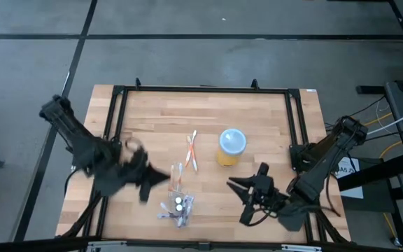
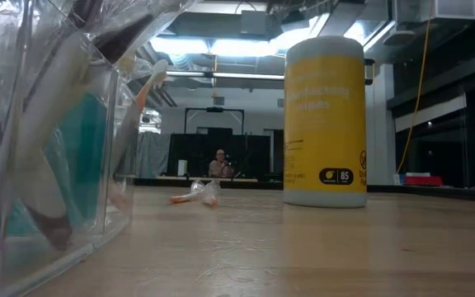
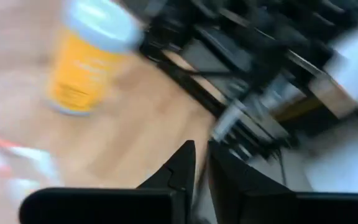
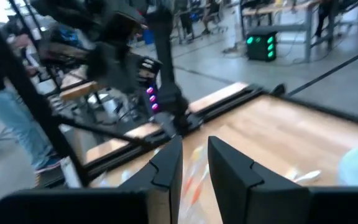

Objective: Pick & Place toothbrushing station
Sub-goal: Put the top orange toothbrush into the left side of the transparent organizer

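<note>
A yellow cup with a pale-blue top [image 1: 231,147] [image 2: 324,120] stands upright on its base near the table's middle. Left of it, thin white and orange toothbrushes [image 1: 191,152] [image 2: 196,195] lie crossed on the wood. A clear plastic holder stands near the front edge, with teal tubes and toothbrushes inside it. My left gripper [image 1: 161,179] [image 3: 201,168] hovers left of the holder, clear of it, with only a narrow gap between its fingers and nothing in it. My right gripper [image 1: 241,190] [image 4: 195,163] hovers near the front right, open and empty.
A black metal frame [image 1: 117,105] runs around the wooden table top. Bare wood lies along the far side and between the cup and the right arm. A person [image 2: 219,163] sits far off in the room behind the table.
</note>
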You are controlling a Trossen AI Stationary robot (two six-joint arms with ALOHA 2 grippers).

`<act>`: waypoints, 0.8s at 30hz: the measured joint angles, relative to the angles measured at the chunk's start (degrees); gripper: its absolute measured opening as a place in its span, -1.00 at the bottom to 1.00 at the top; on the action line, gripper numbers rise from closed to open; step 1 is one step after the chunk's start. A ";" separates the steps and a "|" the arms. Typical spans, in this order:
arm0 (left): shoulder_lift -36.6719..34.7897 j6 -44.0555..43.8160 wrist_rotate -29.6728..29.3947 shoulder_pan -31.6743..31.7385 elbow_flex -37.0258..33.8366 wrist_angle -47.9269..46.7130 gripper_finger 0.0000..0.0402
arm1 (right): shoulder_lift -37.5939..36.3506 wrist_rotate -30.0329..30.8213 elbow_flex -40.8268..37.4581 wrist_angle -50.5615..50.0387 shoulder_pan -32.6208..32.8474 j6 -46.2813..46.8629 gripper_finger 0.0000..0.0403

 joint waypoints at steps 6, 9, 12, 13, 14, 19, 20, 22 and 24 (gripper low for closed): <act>-3.84 -2.38 21.63 20.68 0.00 -15.92 -0.75 | -3.84 3.18 0.00 0.01 0.02 -6.39 -0.61; -2.24 3.99 35.18 31.30 0.00 -16.78 -0.73 | -4.63 3.18 0.00 -0.09 0.00 -8.68 -0.61; 0.52 9.58 43.27 40.06 0.00 -17.63 -0.74 | -5.33 3.60 0.00 -0.09 0.02 -9.27 -0.61; 1.35 11.10 44.78 42.50 0.00 -18.04 -0.74 | -5.50 3.60 0.00 -0.12 0.02 -9.39 -0.61; 2.35 12.45 45.84 44.88 0.00 -18.83 -0.75 | -5.61 3.60 0.00 -0.13 0.02 -9.47 -0.61; 8.13 17.51 48.25 53.87 0.00 -18.85 -0.69 | -6.13 4.34 0.00 -0.26 0.02 -9.49 -0.61; 9.61 18.01 49.58 55.51 0.00 -18.01 -0.66 | -6.16 4.77 0.00 -0.36 0.02 -9.50 -0.61; 12.77 18.32 52.02 57.97 0.00 -16.48 -0.58 | -6.22 5.38 0.00 -0.36 0.02 -9.56 -0.61; 16.02 18.12 53.88 59.61 0.00 -14.36 -0.48 | -6.29 5.53 0.00 -0.33 0.01 -9.78 -0.61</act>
